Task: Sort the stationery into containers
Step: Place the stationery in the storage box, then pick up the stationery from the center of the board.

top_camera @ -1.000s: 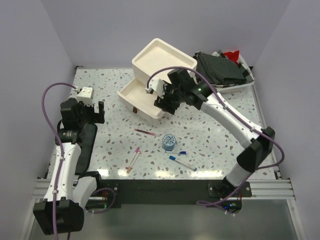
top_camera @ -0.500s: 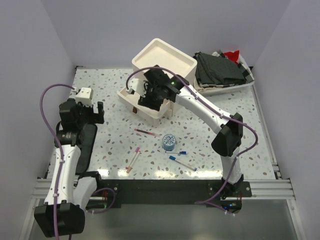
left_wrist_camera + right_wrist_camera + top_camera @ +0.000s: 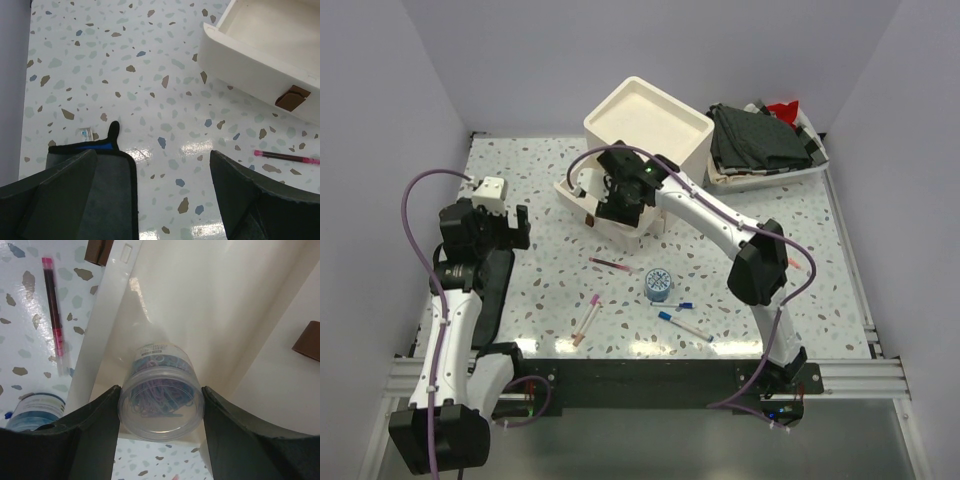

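My right gripper point(image 3: 161, 412) is shut on a clear round tub of blue and purple clips point(image 3: 161, 390), held inside the open bottom drawer point(image 3: 107, 330) of the cream cabinet point(image 3: 650, 125). In the top view that gripper point(image 3: 620, 200) hangs over the drawer point(image 3: 578, 188). On the table lie a second blue round tub point(image 3: 658, 285), a maroon pen point(image 3: 612, 265), a pink pen point(image 3: 588, 318) and two blue-capped pens point(image 3: 685, 327). My left gripper point(image 3: 508, 226) is open and empty at the left, over bare table point(image 3: 165, 200).
A white tray of dark cloths point(image 3: 765, 140) stands at the back right. A dark mat point(image 3: 495, 290) lies under the left arm and shows in the left wrist view point(image 3: 100, 175). The drawer's brown handle point(image 3: 292, 97) faces the left gripper.
My right arm has swung left and down, lowering the tub into the open drawer. The left arm has not moved.
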`<control>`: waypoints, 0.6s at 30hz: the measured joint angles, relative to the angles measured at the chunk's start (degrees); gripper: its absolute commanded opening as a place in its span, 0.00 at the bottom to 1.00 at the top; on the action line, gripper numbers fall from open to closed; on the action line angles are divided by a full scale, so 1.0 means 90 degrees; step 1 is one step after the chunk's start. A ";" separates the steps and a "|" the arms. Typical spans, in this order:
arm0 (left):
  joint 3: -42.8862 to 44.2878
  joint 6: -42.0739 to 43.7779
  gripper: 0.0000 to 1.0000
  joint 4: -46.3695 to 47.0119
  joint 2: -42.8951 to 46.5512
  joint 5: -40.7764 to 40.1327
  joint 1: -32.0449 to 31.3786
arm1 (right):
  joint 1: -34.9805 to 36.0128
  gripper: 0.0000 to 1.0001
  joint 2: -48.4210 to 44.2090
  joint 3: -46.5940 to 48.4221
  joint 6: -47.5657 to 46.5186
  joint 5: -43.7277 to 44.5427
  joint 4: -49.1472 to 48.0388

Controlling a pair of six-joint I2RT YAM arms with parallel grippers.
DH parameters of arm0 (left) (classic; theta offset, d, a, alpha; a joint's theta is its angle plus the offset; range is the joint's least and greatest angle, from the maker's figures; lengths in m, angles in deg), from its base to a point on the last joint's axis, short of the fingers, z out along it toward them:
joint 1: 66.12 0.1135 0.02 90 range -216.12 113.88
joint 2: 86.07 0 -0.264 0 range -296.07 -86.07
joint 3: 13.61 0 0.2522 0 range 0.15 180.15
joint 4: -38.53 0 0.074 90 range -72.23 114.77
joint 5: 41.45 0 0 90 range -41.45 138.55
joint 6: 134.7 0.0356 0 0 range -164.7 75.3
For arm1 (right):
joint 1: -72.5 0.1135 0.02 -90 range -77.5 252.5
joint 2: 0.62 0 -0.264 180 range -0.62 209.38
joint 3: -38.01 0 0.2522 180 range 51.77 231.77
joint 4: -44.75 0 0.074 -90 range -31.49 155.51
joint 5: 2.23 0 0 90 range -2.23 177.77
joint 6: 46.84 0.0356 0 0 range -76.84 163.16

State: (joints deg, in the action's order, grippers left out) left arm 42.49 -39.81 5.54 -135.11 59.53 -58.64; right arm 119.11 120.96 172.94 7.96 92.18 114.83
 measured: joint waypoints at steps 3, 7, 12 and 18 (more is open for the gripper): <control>0.0000 -0.0015 1.00 0.0039 -0.0017 0.0051 0.0000 | 0.0000 0.73 -0.0015 0.0002 0.0034 0.0075 -0.0017; 0.0000 -0.0087 1.00 0.0109 -0.0053 0.0124 0.0000 | 0.0000 0.77 -0.0073 0.0012 0.0112 0.0078 -0.0022; -0.0005 -0.0151 1.00 0.0228 -0.0102 0.0216 0.0000 | 0.0000 0.77 -0.0362 0.0012 0.0255 0.0073 -0.0010; -0.0005 -0.0245 1.00 0.0272 -0.0114 0.0325 0.0000 | 0.0000 0.77 -0.1287 -0.0527 0.0483 0.0029 -0.0032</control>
State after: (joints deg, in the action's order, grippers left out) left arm 42.45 -42.02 7.99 -136.14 62.46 -58.64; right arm 119.11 109.38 168.19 12.31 92.44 114.54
